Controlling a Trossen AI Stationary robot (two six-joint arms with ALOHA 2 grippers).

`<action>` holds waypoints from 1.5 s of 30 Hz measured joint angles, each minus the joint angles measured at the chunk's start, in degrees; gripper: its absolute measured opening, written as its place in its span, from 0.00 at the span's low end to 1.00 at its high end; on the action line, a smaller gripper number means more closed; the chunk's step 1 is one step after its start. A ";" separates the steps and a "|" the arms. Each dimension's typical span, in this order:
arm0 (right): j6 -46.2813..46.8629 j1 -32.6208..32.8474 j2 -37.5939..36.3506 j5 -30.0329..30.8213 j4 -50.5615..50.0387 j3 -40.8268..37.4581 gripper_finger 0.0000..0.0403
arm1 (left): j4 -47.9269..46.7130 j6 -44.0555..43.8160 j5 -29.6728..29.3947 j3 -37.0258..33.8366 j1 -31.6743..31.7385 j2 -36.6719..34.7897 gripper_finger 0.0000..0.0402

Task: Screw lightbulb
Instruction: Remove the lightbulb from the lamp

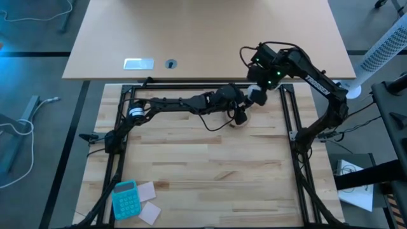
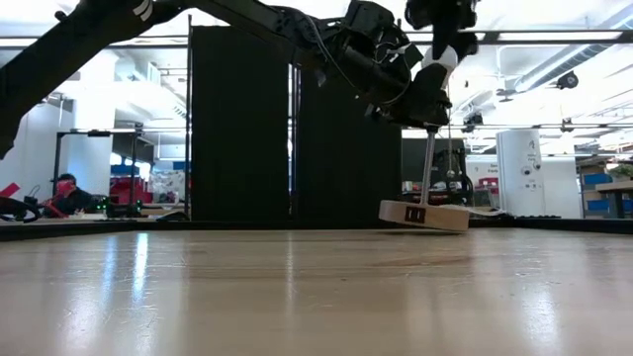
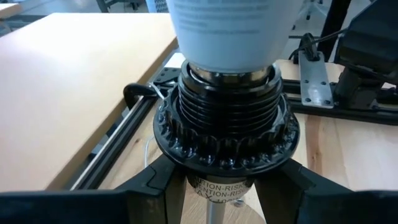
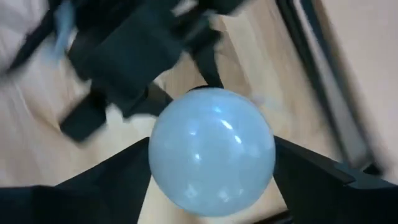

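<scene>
One wooden desk point(image 1: 210, 172) is carrying one round wooden stand point(image 2: 425, 215). Two arms are meeting above that stand. The left hand point(image 3: 214, 186) is gripping the one black socket point(image 3: 224, 134) atop the stand's post; the right hand point(image 4: 211, 186) is clasping the one lightbulb point(image 4: 211, 149), its neck sitting in that socket.

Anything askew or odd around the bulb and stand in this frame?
Yes: in the low view the wooden disc stand sits tilted, one edge lifted off the table, while the left hand holds the socket and the right hand grips the lightbulb.
</scene>
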 joint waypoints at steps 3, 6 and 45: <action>9.81 -0.02 0.03 -0.15 -0.08 0.00 0.79 | 0.40 0.19 -0.33 -0.02 0.00 0.00 0.36; -1.72 0.45 0.03 -1.55 -0.33 0.00 0.82 | 1.13 0.28 -0.31 -0.02 -0.04 0.00 0.36; 36.52 1.27 -0.76 -1.88 -0.79 6.60 0.85 | 1.30 0.74 -0.90 -0.02 0.07 0.11 0.36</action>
